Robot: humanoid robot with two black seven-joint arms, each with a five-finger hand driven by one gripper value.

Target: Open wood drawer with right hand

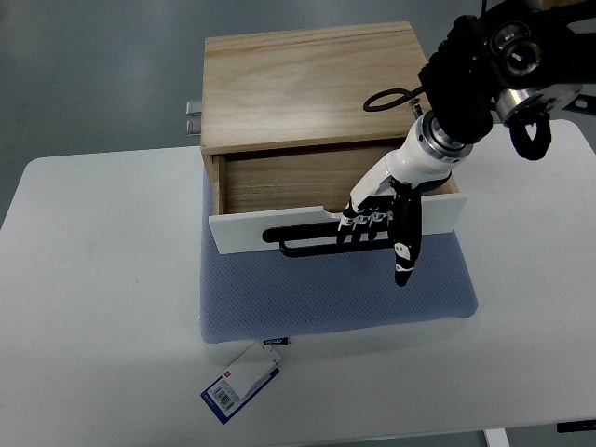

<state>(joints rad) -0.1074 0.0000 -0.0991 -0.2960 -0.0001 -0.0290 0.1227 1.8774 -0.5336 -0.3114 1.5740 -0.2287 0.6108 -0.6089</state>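
White table (102,307) fills the near half of the view, rounded corners, front edge cropped at the bottom of the picture. Grey floor (84,74) behind it; nothing else of the room shows.

One blue-grey mat (326,298) lies on the table, textured weave, and the cabinet sits on its far part. One wood drawer cabinet (307,88), light-wood top, back toward the far table edge. One drawer (279,182) in it, pulled partway out: white front panel (242,233), bare wood floor visible inside, contents none that I can make out. One black bar handle (298,240) on the front panel, running along it.

One arm in view, coming from the right edge: black joint housing with a metal disc, black cable loop over the cabinet top, white forearm. Right hand (377,219) reaches down over the drawer front, fingers (358,222) curled around the handle; one digit (404,256) sticks out straight past the panel over the mat. Fingertips themselves are visible between the panel and the bar.

Small grey metal fitting (193,116) on the cabinet's left side, can't tell what it is. One tag (240,384) on the mat's near edge, white and blue with a barcode, print too small to read.
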